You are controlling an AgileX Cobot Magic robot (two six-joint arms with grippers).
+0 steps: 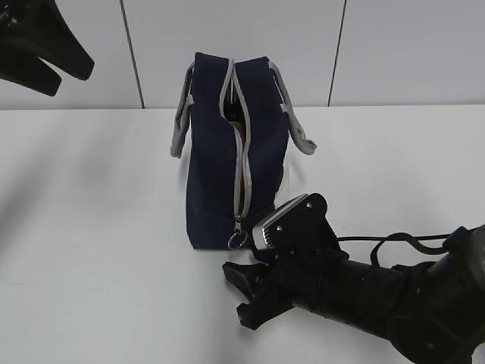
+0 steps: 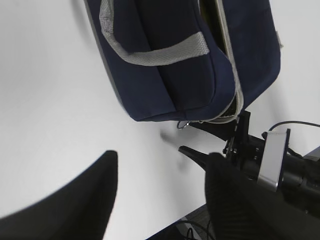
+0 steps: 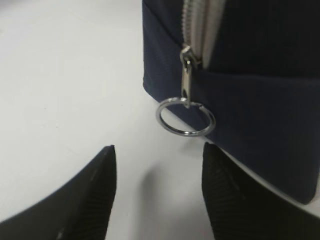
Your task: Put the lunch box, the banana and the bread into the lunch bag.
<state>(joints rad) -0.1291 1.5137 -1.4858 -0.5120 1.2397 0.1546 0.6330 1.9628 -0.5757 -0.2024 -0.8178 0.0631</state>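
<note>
Right gripper (image 3: 157, 190), fingers spread wide and holding nothing, low on the table just short of the ring pull (image 3: 185, 116) hanging upper-centre at the near foot of the lunch bag (image 1: 220, 163), far nearer than the open, empty left gripper (image 2: 160, 192).

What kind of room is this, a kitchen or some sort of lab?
Probably a lab or test bench, not a kitchen: a bare white table, plain panelled wall, and robot arms working round a single lunch bag, with the right hand near its zipper ring.
</note>
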